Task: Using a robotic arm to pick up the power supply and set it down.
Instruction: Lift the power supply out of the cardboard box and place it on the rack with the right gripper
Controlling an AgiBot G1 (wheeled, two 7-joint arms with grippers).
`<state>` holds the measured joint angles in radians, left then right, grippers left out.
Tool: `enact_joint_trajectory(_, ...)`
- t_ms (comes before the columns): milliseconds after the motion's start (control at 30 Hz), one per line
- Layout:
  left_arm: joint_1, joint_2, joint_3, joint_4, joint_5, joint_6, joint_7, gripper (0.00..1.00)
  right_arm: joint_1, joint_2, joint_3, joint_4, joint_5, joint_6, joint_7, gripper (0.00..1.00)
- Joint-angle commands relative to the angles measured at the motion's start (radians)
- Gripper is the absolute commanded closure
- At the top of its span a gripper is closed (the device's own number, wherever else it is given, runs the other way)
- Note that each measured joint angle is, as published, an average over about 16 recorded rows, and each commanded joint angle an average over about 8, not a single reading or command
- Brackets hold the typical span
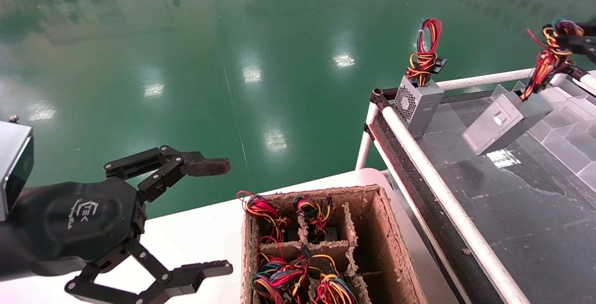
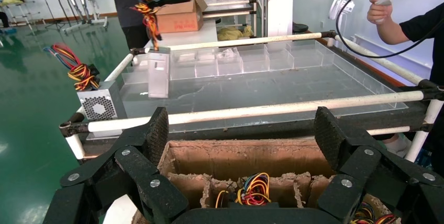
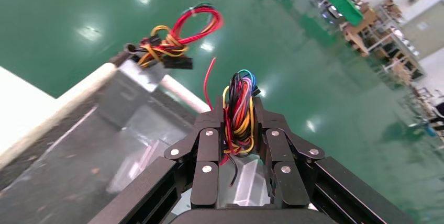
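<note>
The power supply (image 1: 505, 118), a plain grey metal box, hangs tilted above the dark table (image 1: 512, 211) at the far right. Its wire bundle (image 1: 545, 64) of red, yellow, orange and black wires runs up into my right gripper (image 1: 572, 38), which is shut on the wires. In the right wrist view the bundle (image 3: 238, 111) is pinched between the right gripper's (image 3: 240, 116) black fingers, with the box partly seen below. The left wrist view shows the power supply (image 2: 158, 75) dangling far off. My left gripper (image 1: 224, 218) is open and empty at the lower left, beside the cardboard box.
A second grey unit with a honeycomb vent (image 1: 418, 101) and a tall red wire loop stands at the table's far corner. Clear plastic bins (image 1: 570, 129) line the right side. White pipe rails (image 1: 433, 173) edge the table. A divided cardboard box (image 1: 375, 229) holds several wire bundles.
</note>
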<state>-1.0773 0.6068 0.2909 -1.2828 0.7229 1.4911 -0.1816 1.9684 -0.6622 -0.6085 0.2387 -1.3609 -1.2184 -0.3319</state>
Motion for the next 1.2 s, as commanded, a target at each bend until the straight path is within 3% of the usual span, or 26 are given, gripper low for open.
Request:
enact_joint_trajectory(33,0.000,0.000,0.000,0.000,0.000,0.000,0.000,0.00,0.016,-0.032,-0.007,-0.032,-0.016,0.042,-0.015,1.00)
enact_joint_trajectory(567,0.000,0.000,0.001,0.000,-0.001,0.000,0.001,0.00,0.052,-0.148,-0.034,-0.170,-0.062,0.125,-0.075,1.00)
enact_joint_trajectory(1200,0.000,-0.001,0.002,0.000,-0.002,-0.001,0.001,0.00,0.068,-0.235,-0.042,-0.213,-0.072,0.149,-0.108,1.00)
